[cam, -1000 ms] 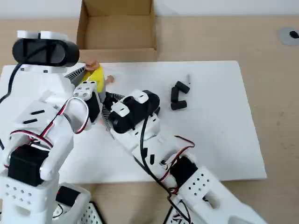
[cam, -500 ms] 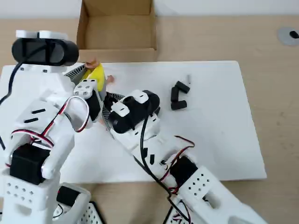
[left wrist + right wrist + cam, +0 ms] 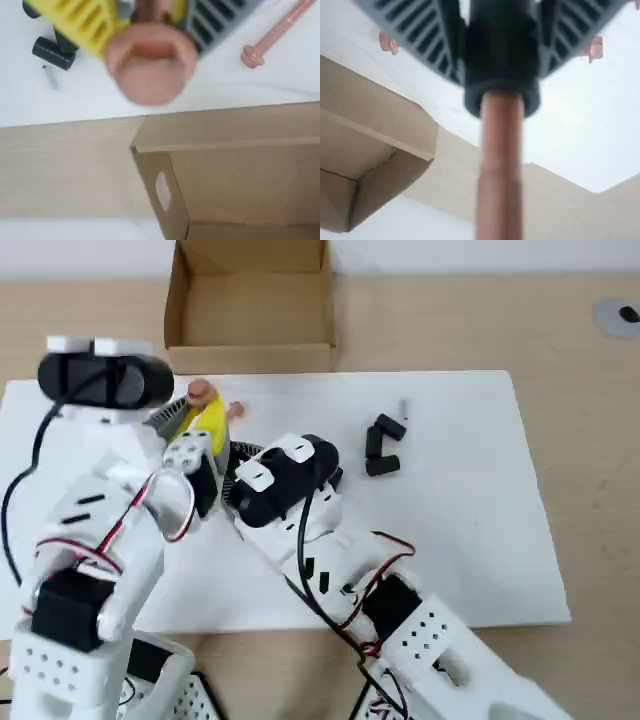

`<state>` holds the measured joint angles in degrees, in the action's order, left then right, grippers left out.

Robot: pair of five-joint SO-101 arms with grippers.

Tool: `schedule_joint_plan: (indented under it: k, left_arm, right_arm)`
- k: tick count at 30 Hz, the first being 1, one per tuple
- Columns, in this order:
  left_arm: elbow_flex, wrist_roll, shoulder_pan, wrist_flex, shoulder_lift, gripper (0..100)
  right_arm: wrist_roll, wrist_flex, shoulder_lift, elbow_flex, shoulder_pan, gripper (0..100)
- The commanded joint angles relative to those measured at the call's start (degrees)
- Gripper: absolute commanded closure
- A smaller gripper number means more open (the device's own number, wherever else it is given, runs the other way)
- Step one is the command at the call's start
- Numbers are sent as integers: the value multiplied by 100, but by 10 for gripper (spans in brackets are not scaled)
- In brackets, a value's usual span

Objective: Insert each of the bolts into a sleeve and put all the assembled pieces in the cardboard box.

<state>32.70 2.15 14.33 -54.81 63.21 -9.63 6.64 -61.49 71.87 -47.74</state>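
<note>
Cardboard box: one, top of frame; black sleeves: four; three loose, right of centre: upper sleeve, middle sleeve, lower sleeve; fourth sleeve on pink bolt shaft; pink bolts countable in high view: two, upper left of centre: held bolt, lying bolt; grey pin: one; white mat: one; arms: two: left arm, right arm

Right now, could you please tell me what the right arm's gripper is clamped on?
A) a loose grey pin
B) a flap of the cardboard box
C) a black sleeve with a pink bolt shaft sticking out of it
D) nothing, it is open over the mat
C: in the right wrist view the right gripper is shut on a black sleeve, and a pink bolt shaft sticks out of the sleeve's end.
</note>
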Motion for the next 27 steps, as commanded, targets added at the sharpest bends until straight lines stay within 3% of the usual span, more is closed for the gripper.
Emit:
schedule_joint_plan:
  k: [1,7,13,20,27]
  left_arm:
    - [114,-9,53,44,321,995]
    - [475,0,70,35,681,976]
    - [615,299,53,-123,848,804]
    - [580,281,-26,-220,963,799]
    - [-1169,299,-615,-1732,391,804]
  right_arm:
    - [44,-158,-40,-180,-22,989]
    - [44,-158,-31,-180,-22,989]
    - [44,-141,-31,-180,-22,989]
    - [26,-123,-40,-154,-22,989]
    - [-264,484,163,-778,479,989]
